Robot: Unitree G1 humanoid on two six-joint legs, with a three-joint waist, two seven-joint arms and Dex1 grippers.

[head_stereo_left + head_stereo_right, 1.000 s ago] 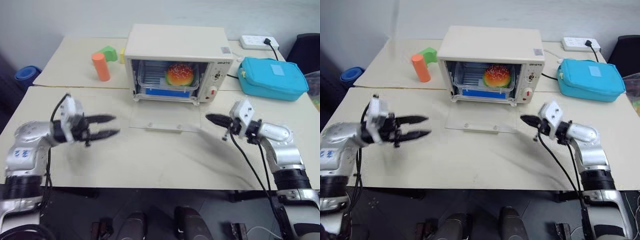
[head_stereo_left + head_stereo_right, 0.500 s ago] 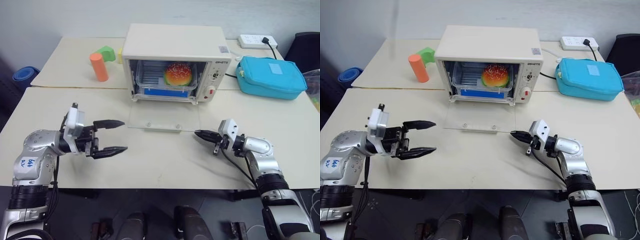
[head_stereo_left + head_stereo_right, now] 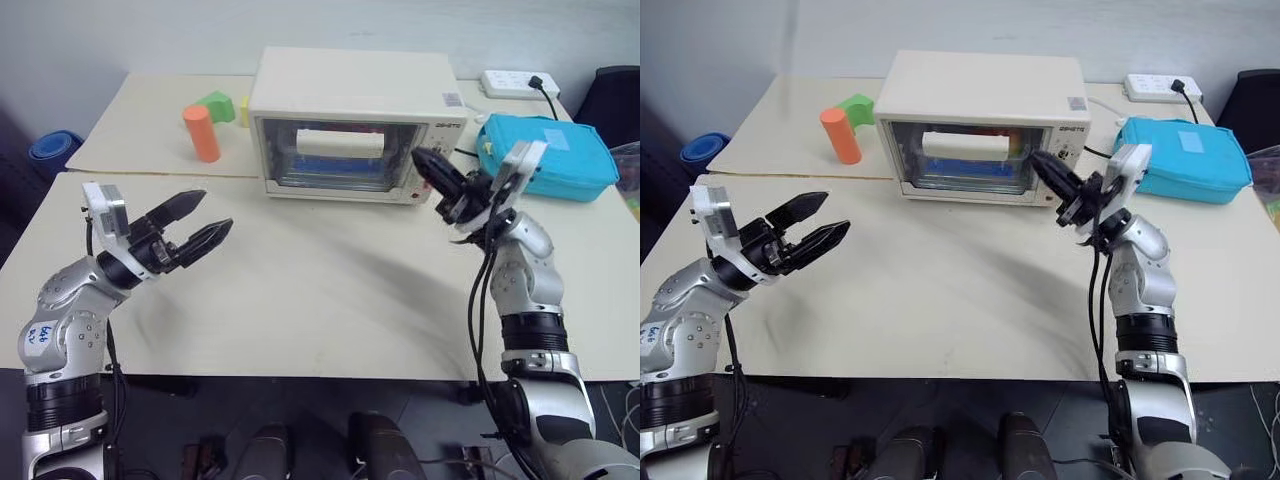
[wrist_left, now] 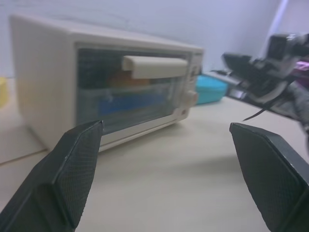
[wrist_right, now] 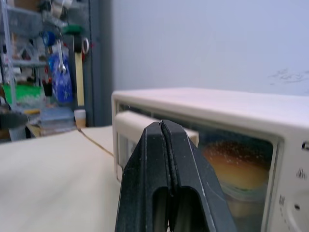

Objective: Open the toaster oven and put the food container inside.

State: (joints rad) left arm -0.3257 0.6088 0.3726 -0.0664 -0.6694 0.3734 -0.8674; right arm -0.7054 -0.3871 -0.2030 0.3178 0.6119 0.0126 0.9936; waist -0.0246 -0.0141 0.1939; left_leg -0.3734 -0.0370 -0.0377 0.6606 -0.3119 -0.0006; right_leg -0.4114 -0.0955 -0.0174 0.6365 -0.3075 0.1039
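The cream toaster oven (image 3: 355, 95) stands at the back of the table with its glass door up and closed, the bar handle (image 3: 339, 143) across the top. Through the glass I see the food container (image 3: 335, 168) with its blue clip (image 4: 130, 104) and the toy hamburger (image 5: 239, 171) inside. My right gripper (image 3: 420, 157) is shut and empty, raised just in front of the oven's right side by the knobs. My left gripper (image 3: 212, 212) hangs open and empty over the table, well left of the oven.
An orange cylinder (image 3: 201, 133), a green block (image 3: 214, 104) and a yellow block (image 3: 243, 110) sit left of the oven. A turquoise zippered case (image 3: 545, 150) lies to its right, with a power strip (image 3: 512, 82) behind it. Table edge runs along the front.
The oven door, lying flat open before, now stands closed. My shut right gripper has risen from the table to the oven's upper right front. My left gripper has opened wider and lifted a little.
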